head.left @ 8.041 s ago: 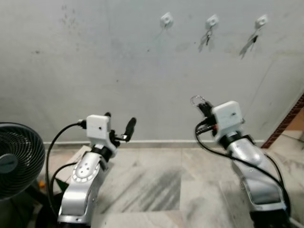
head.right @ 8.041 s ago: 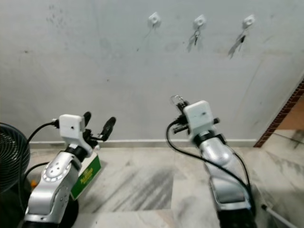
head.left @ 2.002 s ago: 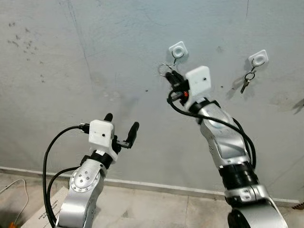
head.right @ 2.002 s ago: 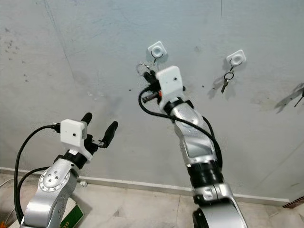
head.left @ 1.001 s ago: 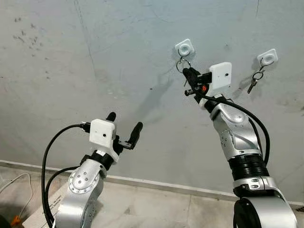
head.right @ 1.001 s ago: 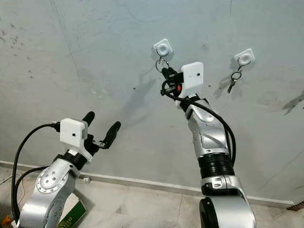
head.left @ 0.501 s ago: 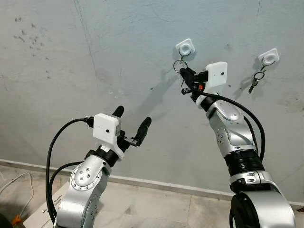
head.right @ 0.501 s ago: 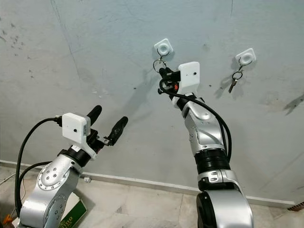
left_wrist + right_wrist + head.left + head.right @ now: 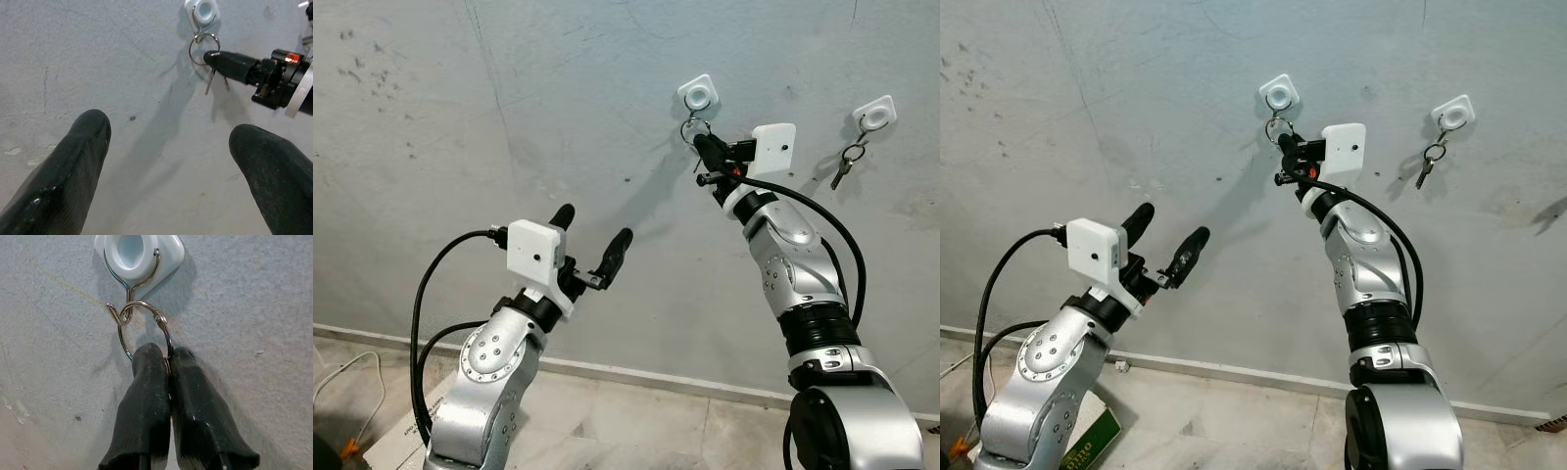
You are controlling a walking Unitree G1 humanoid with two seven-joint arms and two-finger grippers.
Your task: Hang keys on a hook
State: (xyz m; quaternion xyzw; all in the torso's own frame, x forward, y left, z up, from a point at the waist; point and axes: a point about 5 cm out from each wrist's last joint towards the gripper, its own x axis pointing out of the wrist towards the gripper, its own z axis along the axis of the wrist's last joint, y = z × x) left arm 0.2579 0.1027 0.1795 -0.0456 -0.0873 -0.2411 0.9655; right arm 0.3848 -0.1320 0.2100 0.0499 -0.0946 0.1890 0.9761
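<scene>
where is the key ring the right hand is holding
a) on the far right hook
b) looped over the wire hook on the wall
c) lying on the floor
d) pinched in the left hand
b) In the right wrist view the key ring sits over the wire hook, with the right hand shut on its lower edge.

In the right wrist view, the lower arc of the key ring (image 9: 145,328) was pinched out of sight between the closed fingers (image 9: 142,401) of the right gripper (image 9: 169,363); we could not see the keys there. In the left wrist view the keys (image 9: 210,81) showed as thin slivers, too small to tell apart. On the floor, a green-printed box (image 9: 1087,450) was cut by the picture's edge and covered by the left arm; we could not read its lettering.
</scene>
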